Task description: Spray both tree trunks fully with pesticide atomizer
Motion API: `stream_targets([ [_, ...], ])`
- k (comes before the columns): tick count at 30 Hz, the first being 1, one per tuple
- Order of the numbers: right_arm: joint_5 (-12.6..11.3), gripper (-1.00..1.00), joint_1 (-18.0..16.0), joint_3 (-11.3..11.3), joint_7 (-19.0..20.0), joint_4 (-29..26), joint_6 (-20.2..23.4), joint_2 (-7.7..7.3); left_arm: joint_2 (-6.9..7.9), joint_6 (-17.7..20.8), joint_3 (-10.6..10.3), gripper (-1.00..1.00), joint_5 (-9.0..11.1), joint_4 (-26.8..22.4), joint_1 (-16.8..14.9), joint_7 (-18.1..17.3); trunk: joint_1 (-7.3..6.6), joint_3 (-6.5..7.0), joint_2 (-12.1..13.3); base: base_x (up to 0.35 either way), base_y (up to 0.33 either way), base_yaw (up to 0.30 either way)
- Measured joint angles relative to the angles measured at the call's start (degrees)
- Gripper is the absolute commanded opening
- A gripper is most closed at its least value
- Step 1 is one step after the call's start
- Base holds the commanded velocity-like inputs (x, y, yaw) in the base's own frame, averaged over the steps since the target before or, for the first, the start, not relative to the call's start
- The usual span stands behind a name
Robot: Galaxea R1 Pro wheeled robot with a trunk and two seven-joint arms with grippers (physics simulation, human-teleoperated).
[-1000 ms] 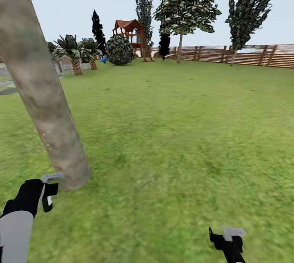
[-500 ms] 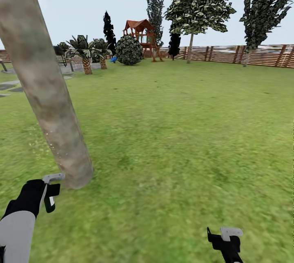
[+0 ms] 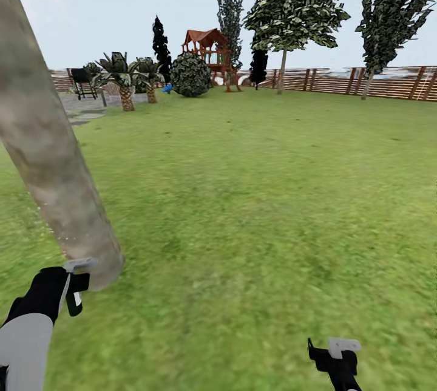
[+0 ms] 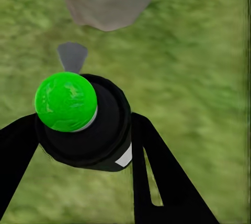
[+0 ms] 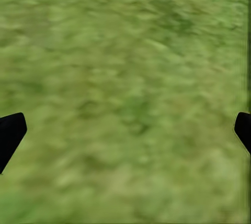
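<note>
While my left gripper (image 3: 71,285) sits low at the lawn's (image 3: 255,197) near-left corner, it is clamped on the pesticide atomizer (image 4: 83,122), whose dark body with a white label shows in the head view just below the grey piece of my gripper. Through the left wrist camera the bottle appears end-on: a bright green round end, a dark body, a pale label corner; a grey nozzle sticks out toward the trunk, and my black fingers (image 4: 157,177) grip the sides. Trunk is cut off by the frame above, crown unseen; a few whitish specks of pesticide (image 3: 45,227) lie faintly along its left side, hard to make out. My right gripper (image 5: 125,130) hangs over bare grass, spread wide, empty. Far edge: wooden fence (image 3: 364,81), a leafy tree (image 3: 297,2), playhouse (image 3: 209,51), all small and blurred.
</note>
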Motion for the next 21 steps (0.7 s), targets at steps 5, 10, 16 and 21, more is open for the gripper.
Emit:
stream_targets([
  [5, 0.0, 1.00, 0.0, 0.0, 0.0, 0.0, 0.1, 0.01, 0.00, 0.0, 0.0, -1.00, -0.1, -0.1, 0.0, 0.0, 0.00, 0.00, 0.0, 0.085, -0.270, 0.159],
  [10, 0.1, 1.00, 0.0, 0.0, 0.0, 0.0, 0.1, 0.01, 0.03, 0.0, 0.0, -1.00, 0.0, -0.1, 0.0, 0.0, 0.00, 0.00, 0.0, 0.096, -0.270, 0.274],
  [16, 0.0, 1.00, 0.0, 0.0, 0.0, 0.0, 0.0, 0.01, 0.09, 0.0, 0.1, -1.00, 0.0, -0.2, 0.0, 0.0, -0.01, 0.00, 0.0, 0.155, -0.255, 0.277],
  [21, 0.1, 1.00, 0.0, 0.0, 0.0, 0.0, 0.1, 0.01, 0.05, 0.0, 0.1, -1.00, 0.0, -0.2, 0.0, 0.1, -0.01, 0.00, 0.0, 0.202, -0.224, 0.277],
])
